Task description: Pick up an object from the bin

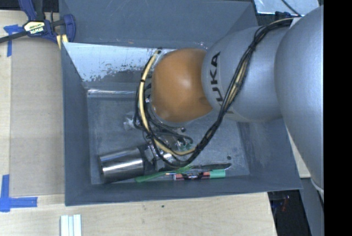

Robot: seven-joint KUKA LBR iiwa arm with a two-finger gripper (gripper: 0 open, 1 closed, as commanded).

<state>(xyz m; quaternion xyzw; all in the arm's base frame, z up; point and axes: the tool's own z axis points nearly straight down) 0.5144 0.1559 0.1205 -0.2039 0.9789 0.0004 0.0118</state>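
Note:
A shiny metal cylinder lies on its side at the front left of the bin floor. Along the front wall lies a green pen with a dark and red band in its middle. My gripper sits low over the floor, just right of the cylinder's end and just behind the pen. Most of it is hidden under the arm's orange cover and cables. I cannot tell whether it touches the cylinder.
The arm reaches in from the right and covers the bin's middle and right side. A small pale thing lies on the floor left of the cables. Steep grey walls close in the floor on all sides.

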